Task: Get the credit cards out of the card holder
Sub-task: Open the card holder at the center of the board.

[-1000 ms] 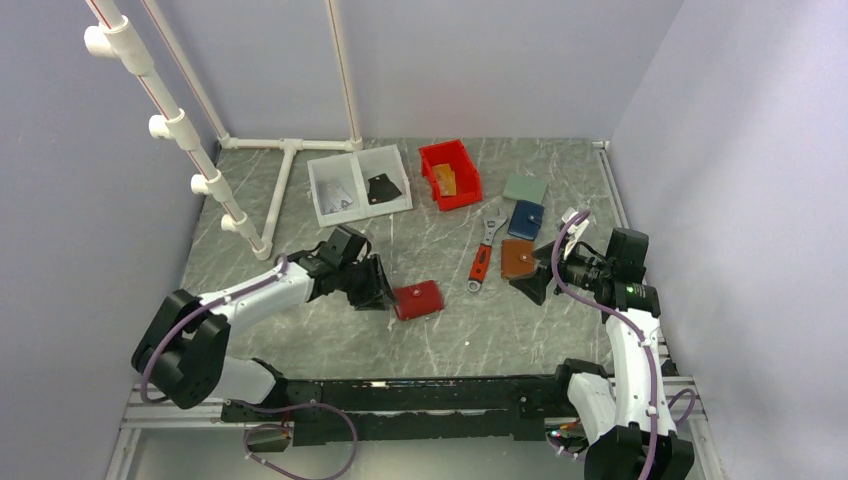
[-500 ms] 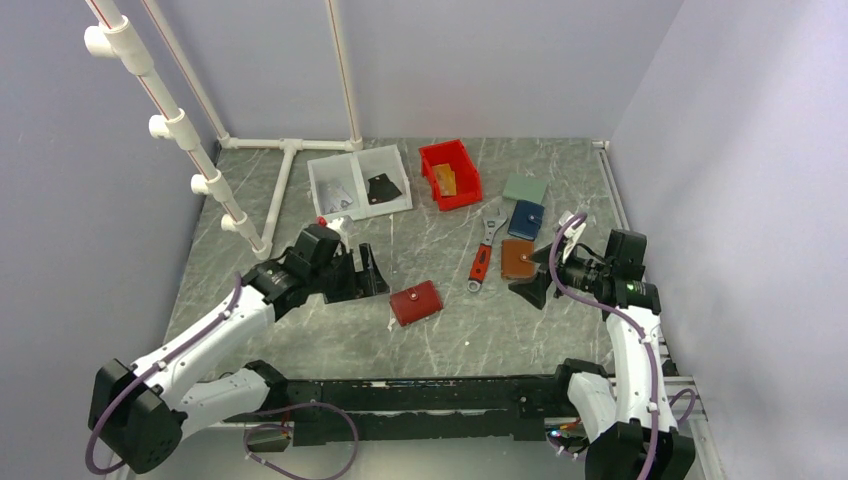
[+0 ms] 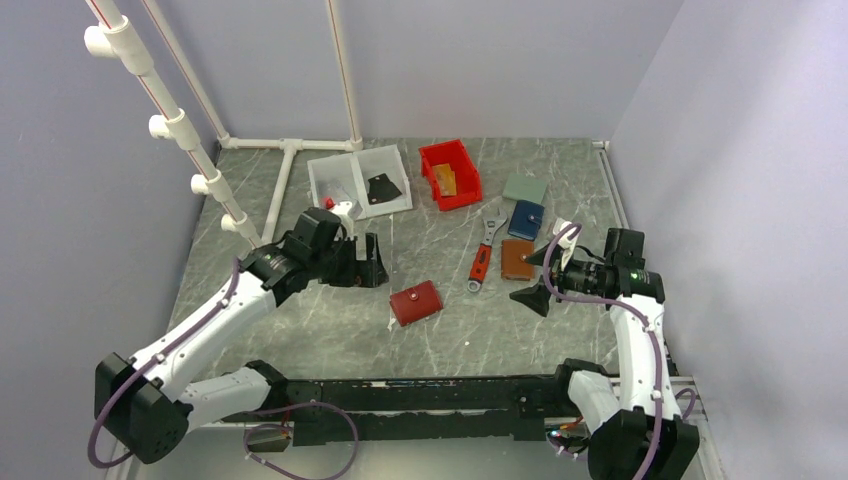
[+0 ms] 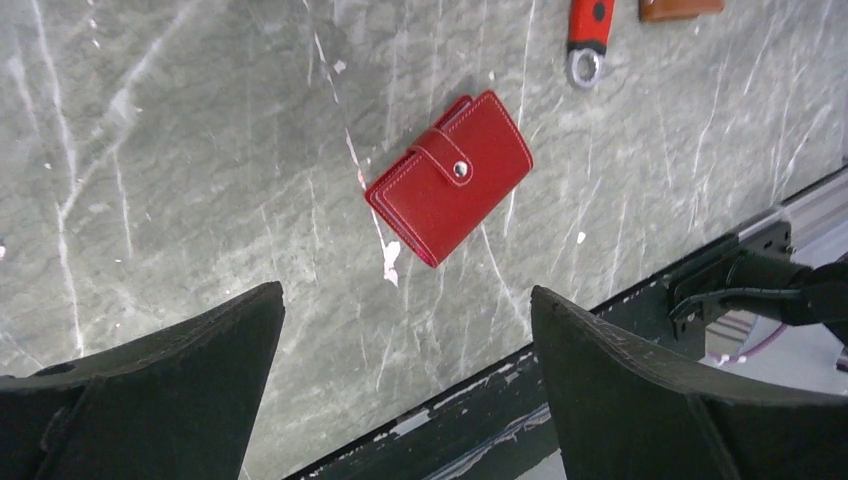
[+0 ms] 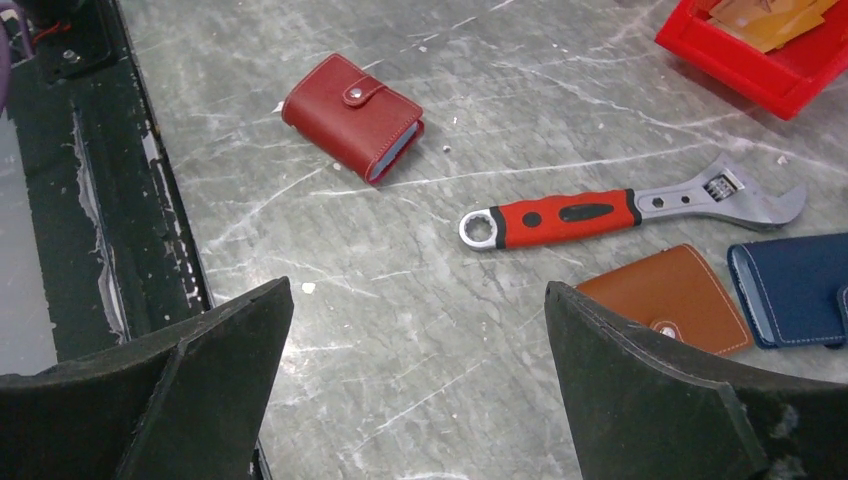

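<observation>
Top view: holder (image 3: pixel 416 302) lies flat on the counter (image 3: pixel 300 330), shut, near centre and close to the front edge. Left gripper (image 3: pixel 362 268) sits at its 10 o'clock, near but apart, fingers spread, holding nothing. Right gripper (image 3: pixel 533 277) is at the holder's 3 o'clock, well apart, also spread and holding nothing. Wrench (image 3: pixel 483 255) is at the holder's 2 o'clock. Brown wallet (image 3: pixel 517 259) is just right of the wrench, with the blue wallet (image 3: pixel 526 219) at its 12 o'clock. Red bin (image 3: pixel 450 173) stands at the back, with tan-orange pieces (image 3: pixel 445 180) inside.

Left wrist: both fingers (image 4: pixel 150 390) frame the bottom corners with a wide gap between them. The holder is at 12 o'clock of that gap, clear of both. It is skewed on the counter, its strap tab snapped down over the top face. The wrench's ring end shows at 1 o'clock at the frame edge.

Right wrist: fingers (image 5: pixel 680 400) are wide apart with bare counter between them. The holder is at 10 o'clock, strap snapped, a pale blue edge showing on its right side. The wrench lies at 1 o'clock of the gap, with the brown wallet just below its jaw end and the blue wallet at the right edge. A corner of the red bin shows at the top right.
</observation>
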Robot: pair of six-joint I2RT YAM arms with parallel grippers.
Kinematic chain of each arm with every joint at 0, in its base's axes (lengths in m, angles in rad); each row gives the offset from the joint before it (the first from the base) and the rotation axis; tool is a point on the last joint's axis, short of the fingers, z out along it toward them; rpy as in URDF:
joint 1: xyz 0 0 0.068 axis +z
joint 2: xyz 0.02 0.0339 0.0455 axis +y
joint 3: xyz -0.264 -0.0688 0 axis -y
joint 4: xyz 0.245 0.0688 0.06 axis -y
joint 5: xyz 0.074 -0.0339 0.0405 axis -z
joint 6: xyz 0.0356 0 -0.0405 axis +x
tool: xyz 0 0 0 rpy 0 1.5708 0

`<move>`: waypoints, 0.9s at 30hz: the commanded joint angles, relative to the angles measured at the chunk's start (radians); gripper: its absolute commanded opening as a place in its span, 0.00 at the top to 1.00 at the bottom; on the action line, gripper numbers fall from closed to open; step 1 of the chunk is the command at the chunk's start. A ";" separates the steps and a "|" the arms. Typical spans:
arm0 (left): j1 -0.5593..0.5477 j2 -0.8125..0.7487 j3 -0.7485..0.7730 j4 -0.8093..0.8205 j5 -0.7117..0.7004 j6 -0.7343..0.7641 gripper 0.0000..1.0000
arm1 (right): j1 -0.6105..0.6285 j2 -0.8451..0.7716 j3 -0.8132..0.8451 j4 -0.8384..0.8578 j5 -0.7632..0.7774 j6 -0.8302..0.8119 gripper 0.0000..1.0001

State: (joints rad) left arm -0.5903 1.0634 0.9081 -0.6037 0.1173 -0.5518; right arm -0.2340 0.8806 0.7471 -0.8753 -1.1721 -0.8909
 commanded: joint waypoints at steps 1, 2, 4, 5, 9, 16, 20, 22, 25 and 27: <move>0.003 0.052 0.057 -0.049 0.082 0.076 0.03 | -0.003 0.032 0.059 -0.068 -0.048 -0.128 0.00; 0.002 0.064 0.064 -0.055 0.096 0.088 0.05 | -0.004 0.036 0.063 -0.060 -0.039 -0.116 0.00; -0.003 0.092 0.081 -0.072 0.108 0.110 0.08 | -0.004 0.040 0.050 -0.045 -0.046 -0.098 0.00; -0.010 0.112 0.090 -0.081 0.103 0.120 0.08 | -0.005 0.038 0.037 -0.037 -0.057 -0.089 0.00; -0.072 0.195 0.139 -0.115 0.030 0.151 0.08 | -0.017 0.013 -0.009 -0.018 -0.077 -0.081 0.00; -0.168 0.404 0.260 -0.148 -0.023 0.203 0.09 | -0.027 -0.008 -0.034 -0.018 -0.056 -0.086 0.00; -0.174 0.489 0.292 -0.115 0.001 0.229 0.18 | -0.029 -0.011 -0.042 -0.019 -0.048 -0.096 0.00; -0.173 0.528 0.306 -0.090 0.032 0.244 0.23 | -0.030 -0.011 -0.046 -0.016 -0.043 -0.096 0.00; -0.180 0.583 0.327 -0.064 0.063 0.269 0.29 | -0.030 -0.008 -0.051 -0.005 -0.039 -0.089 0.00; -0.189 0.609 0.339 -0.059 0.044 0.281 0.31 | -0.030 -0.006 -0.051 -0.002 -0.037 -0.086 0.00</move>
State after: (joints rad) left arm -0.7631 1.6352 1.1915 -0.7055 0.1429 -0.3344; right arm -0.2592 0.8822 0.7048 -0.9115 -1.1873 -0.9470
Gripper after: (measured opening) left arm 0.709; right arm 0.994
